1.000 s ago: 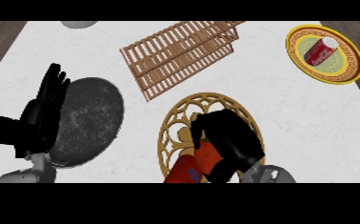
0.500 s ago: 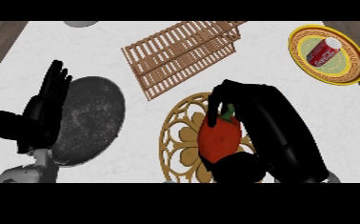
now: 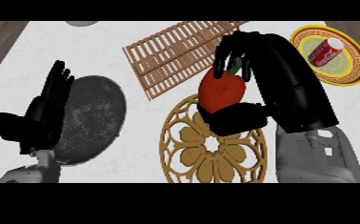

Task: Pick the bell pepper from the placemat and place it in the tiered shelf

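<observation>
Lifted bell pepper (image 3: 221, 90), stem toward shelf (image 3: 175, 54).

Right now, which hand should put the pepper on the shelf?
The right hand: it already holds the pepper beside the shelf. The left hand rests open, far off.

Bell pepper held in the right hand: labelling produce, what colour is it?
Red bell pepper, green stem; head view.

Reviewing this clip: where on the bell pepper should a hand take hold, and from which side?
Around its broad red body, from above and the right, as the right hand has it: fingers over the green stem end, thumb under. The bell pepper is rounded and wide, so opposing sides suit a wrap better than the small stem.
</observation>
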`<move>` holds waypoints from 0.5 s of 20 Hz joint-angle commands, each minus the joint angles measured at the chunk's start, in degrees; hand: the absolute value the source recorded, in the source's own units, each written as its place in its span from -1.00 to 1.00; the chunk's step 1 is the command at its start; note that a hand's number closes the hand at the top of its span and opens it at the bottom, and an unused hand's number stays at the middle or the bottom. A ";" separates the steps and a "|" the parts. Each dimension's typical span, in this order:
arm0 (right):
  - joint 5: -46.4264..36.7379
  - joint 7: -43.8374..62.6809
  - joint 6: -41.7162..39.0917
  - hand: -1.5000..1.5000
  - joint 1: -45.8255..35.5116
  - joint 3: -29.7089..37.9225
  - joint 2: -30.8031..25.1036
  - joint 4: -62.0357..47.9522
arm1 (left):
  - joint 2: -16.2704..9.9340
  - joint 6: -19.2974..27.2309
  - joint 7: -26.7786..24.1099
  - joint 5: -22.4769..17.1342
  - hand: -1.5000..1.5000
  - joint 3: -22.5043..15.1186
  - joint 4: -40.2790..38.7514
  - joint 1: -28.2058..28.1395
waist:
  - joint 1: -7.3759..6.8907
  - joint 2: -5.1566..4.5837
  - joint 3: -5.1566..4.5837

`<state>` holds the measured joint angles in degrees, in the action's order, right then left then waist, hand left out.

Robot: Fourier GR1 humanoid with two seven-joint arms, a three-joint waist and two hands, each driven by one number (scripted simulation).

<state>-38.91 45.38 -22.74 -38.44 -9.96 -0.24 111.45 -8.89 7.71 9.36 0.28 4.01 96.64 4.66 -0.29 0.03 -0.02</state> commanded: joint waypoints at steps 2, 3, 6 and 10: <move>-1.23 -4.90 6.54 1.00 -6.85 4.42 0.22 -11.60 | 0.02 -0.50 0.24 -0.43 0.00 0.70 1.27 -1.53 | -0.40 -0.11 0.00; -1.88 -8.12 6.99 1.00 -3.63 4.39 -0.33 -12.96 | -1.04 -1.86 -1.66 -1.32 0.00 2.24 -1.97 0.29 | -0.11 -0.13 0.00; -2.69 -14.20 12.59 1.00 -5.48 6.74 -0.40 -21.14 | 1.24 -1.04 -3.75 -0.36 0.00 0.43 -2.30 -1.10 | -0.34 -0.19 0.00; -3.06 -19.89 16.37 1.00 -8.29 8.41 -1.01 -29.76 | 0.67 -0.34 0.70 0.42 0.00 0.38 3.04 -2.34 | -0.41 -0.10 0.02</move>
<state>-41.59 30.44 -9.92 -44.24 -3.41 -0.93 89.08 -8.73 6.92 9.13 0.15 4.71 96.91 4.47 -0.61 -0.12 0.00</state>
